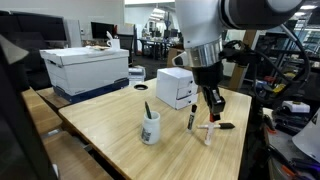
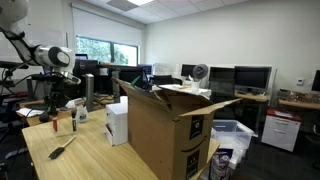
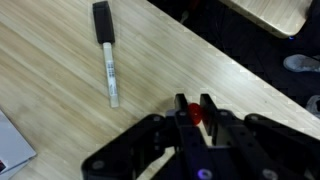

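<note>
My hand (image 3: 193, 108) is clenched on a red marker (image 3: 196, 116), over the counter (image 3: 50, 100) edge, near a black-capped pen (image 3: 107, 55). Looks like the carry step; next needs a steady grip.

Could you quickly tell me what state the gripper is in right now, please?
Gripper: closed, fingers pinching a small red thing; what it is cannot be told.

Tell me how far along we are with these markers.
One marker already stands in the mug. The gripper is shut on a red-tipped item, probably a marker, above the table. At least one black-capped marker lies loose on the wood, not yet picked up.
</note>
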Controlling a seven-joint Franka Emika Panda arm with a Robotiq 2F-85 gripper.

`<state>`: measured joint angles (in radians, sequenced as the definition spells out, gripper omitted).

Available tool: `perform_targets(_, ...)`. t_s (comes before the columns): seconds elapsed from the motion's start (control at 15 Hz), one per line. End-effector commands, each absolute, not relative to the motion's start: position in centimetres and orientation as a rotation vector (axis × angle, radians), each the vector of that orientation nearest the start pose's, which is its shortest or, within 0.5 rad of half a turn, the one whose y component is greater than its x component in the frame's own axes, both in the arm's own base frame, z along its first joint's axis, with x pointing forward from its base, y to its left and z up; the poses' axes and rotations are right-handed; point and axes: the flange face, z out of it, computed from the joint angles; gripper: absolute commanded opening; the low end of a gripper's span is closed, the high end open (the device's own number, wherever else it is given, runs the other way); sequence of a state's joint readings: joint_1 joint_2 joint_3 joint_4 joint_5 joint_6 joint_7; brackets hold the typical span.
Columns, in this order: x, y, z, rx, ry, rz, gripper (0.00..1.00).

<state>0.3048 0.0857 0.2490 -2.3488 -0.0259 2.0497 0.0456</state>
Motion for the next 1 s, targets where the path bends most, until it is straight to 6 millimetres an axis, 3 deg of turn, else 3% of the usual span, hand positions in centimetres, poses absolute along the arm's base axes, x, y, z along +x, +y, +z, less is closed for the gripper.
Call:
perform_targets(0.0, 39.32, 23.96, 26.54, -3.046, -0.846, 0.596, 0.08)
perform_targets(0.47, 39.24, 23.98, 25.82, -3.042, -0.846, 0.619, 0.08)
perform_targets(0.93, 39.62, 24.27, 26.07, -3.024, -0.818, 0.523, 0.08)
